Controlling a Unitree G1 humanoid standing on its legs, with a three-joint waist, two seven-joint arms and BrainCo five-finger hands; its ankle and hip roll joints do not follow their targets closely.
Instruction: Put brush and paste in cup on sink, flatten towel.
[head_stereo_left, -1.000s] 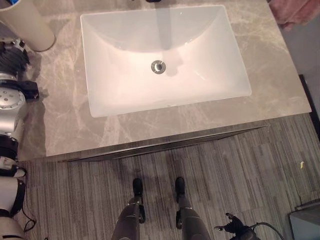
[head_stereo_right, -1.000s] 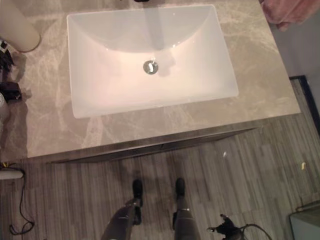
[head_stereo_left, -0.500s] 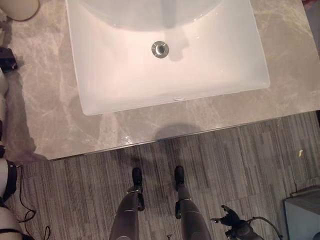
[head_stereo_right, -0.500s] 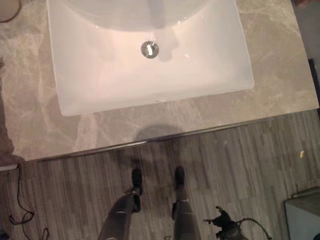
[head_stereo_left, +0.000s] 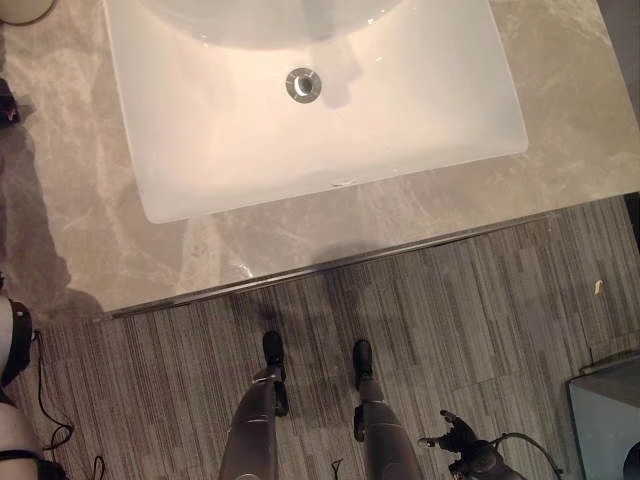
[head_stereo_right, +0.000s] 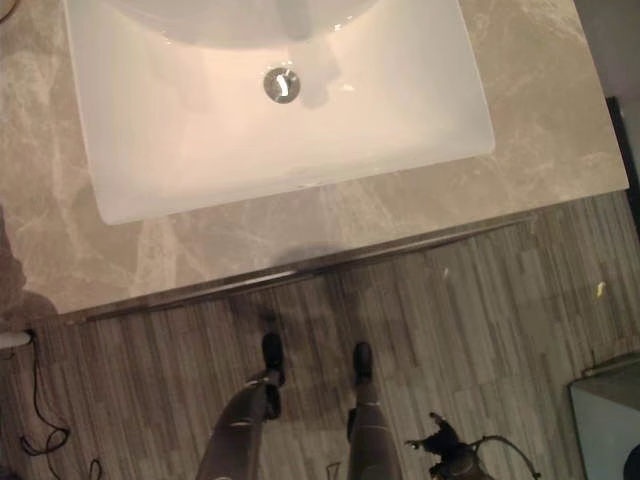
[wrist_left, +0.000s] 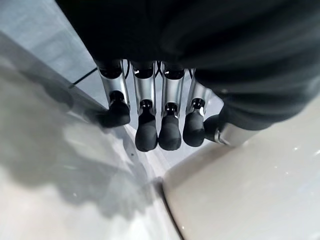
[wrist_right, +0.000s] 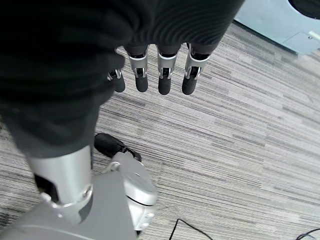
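Note:
The white sink basin (head_stereo_left: 200, 150) with its round drain (head_stereo_left: 303, 84) is set in the grey marble countertop (head_stereo_left: 60, 230). A sliver of the cream cup (head_stereo_left: 22, 8) shows at the far left corner of the counter. In the left wrist view my left hand (wrist_left: 152, 132) hovers just above the countertop beside the cup's cream wall (wrist_left: 250, 200), fingers curled shut and holding nothing. My right hand (head_stereo_left: 458, 440) hangs low over the carpet to the right, fingers (wrist_right: 163, 82) relaxed and empty.
The counter's front edge (head_stereo_left: 330, 262) runs across the middle of the view, with striped grey carpet (head_stereo_left: 480, 320) below it. A grey-blue box (head_stereo_left: 605, 420) stands on the floor at the lower right.
The camera has moved: the whole scene has slid upward, so the pink towel at the back and most of the cup have left the top of the view. Both hands have shifted a little.

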